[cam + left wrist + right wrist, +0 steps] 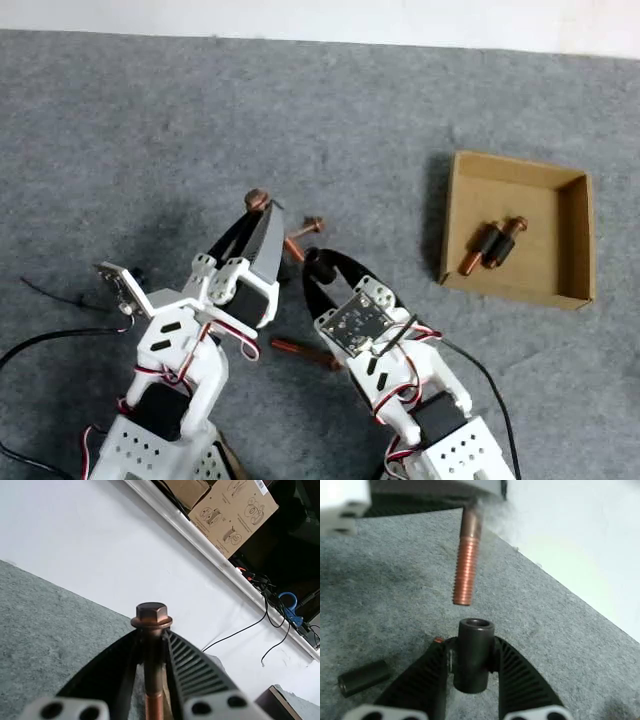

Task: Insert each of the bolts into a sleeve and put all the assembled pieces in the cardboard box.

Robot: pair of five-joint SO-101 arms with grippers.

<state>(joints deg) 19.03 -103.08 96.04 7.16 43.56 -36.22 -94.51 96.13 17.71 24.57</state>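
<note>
So the left gripper point(152, 636) had its fingers clamped tight on a copper-coloured bolt point(151, 617). It gripped the shank right under the hex head, with the head poking out past the fingertips. The right gripper point(472, 656) was pinched around a black sleeve point(475, 630), holding it by the middle with the open bore facing the bolt. From the right wrist camera, the threaded end of that bolt hung just short of the sleeve's mouth. There was a small gap between them, nothing touching, and the bolt was a bit tilted rather than dead in line with the hole. In the overhead shot the two grippers sat close together near the middle of the grey carpet point(150, 130), left one a little farther from the arm bases. One loose bolt point(305, 229) lay on the carpet just beyond the grippers, and another loose bolt point(305, 352) lay between the two arms, closer to their bases. A spare sleeve point(364, 677) was lying on its side on the carpet near the right gripper. The cardboard box point(518, 172) sat well off to the right arm's side, and two assembled pieces point(484, 243) were in it, side by side around the middle of its floor.
</note>
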